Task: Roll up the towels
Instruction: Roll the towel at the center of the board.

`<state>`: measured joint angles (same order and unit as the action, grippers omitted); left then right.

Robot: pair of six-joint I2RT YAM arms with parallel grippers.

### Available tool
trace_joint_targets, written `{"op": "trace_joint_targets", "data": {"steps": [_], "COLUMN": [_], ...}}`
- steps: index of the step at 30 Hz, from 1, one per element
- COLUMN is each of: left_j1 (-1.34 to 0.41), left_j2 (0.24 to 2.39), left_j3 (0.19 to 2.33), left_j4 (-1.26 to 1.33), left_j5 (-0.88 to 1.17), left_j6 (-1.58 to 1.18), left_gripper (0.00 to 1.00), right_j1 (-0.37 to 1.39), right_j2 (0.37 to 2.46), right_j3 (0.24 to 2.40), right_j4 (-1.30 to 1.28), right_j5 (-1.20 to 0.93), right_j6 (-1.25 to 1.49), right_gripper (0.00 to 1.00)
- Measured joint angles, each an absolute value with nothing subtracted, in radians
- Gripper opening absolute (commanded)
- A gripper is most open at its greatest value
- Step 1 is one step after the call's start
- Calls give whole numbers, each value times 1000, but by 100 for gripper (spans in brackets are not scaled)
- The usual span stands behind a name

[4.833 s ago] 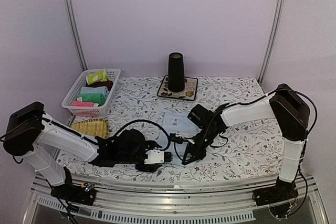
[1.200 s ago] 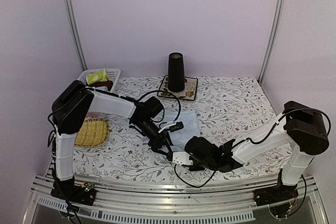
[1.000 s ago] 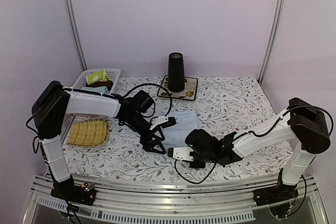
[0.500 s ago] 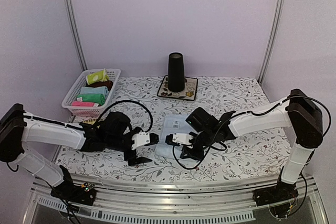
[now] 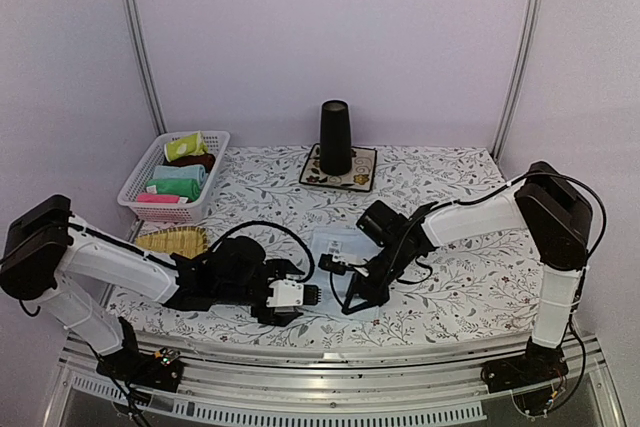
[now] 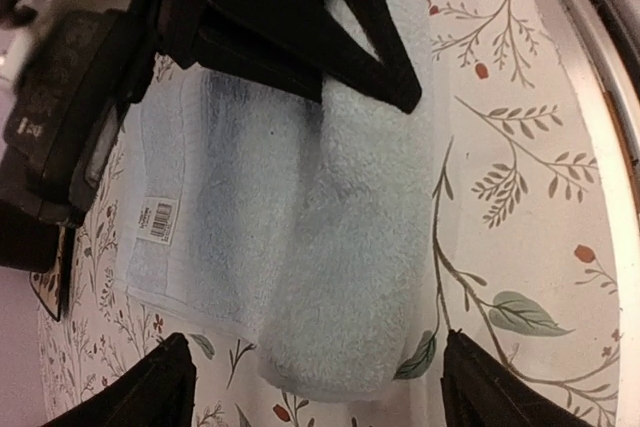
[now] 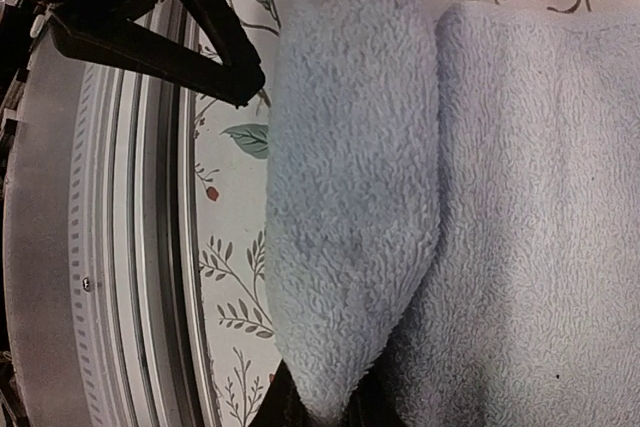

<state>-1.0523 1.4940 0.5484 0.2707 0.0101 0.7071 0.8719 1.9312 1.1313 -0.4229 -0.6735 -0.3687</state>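
The light blue towel [image 5: 338, 249] lies on the flowered tablecloth between both grippers, its near edge rolled up into a thick fold [image 6: 350, 247]. My right gripper [image 5: 352, 293] is shut on one end of that fold [image 7: 345, 197]; its fingertips are mostly hidden under the cloth [image 7: 320, 409]. My left gripper [image 5: 308, 295] is open, and its two fingertips [image 6: 170, 387] straddle the other end of the fold without touching it. The yellow-green patterned towel [image 5: 186, 147] lies in the basket at the far left.
A white plastic basket [image 5: 140, 179] with several folded cloths stands at the left. A yellow straw tray [image 5: 172, 240] lies in front of it. A black cone-shaped cup [image 5: 335, 137] stands on a flowered mat [image 5: 363, 179] at the back. The metal table rail [image 7: 120, 247] runs close by.
My left gripper is at the towel's near edge. My right gripper pinches the rolled fold.
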Motion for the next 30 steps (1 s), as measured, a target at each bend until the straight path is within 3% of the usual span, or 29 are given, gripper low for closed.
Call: {"op": "trace_joint_targets", "data": {"steps": [12, 18, 21, 23, 27, 30], "left_j1": [-1116, -1118, -1118, -1118, -1118, -1117], "left_j2": [1595, 1666, 1709, 1734, 1766, 1766], "left_j3": [622, 654, 690, 715, 763, 785], "left_j4": [274, 267, 257, 243, 194, 155], "left_j5": [12, 10, 10, 11, 23, 47], "left_j6": [796, 798, 794, 788, 780, 766], "left_gripper": [69, 52, 36, 23, 1, 0], "right_j1": [823, 818, 818, 817, 817, 817], "right_j2": [1995, 2004, 2008, 2010, 2012, 2005], "right_j3": [1185, 1185, 1185, 1185, 1199, 1208], "right_j4": [-495, -508, -512, -515, -538, -542], "right_j5": [-844, -866, -868, -868, -854, -820], "right_j6": [-331, -329, -329, -329, -330, -330], "right_gripper": [12, 13, 14, 18, 43, 58]}}
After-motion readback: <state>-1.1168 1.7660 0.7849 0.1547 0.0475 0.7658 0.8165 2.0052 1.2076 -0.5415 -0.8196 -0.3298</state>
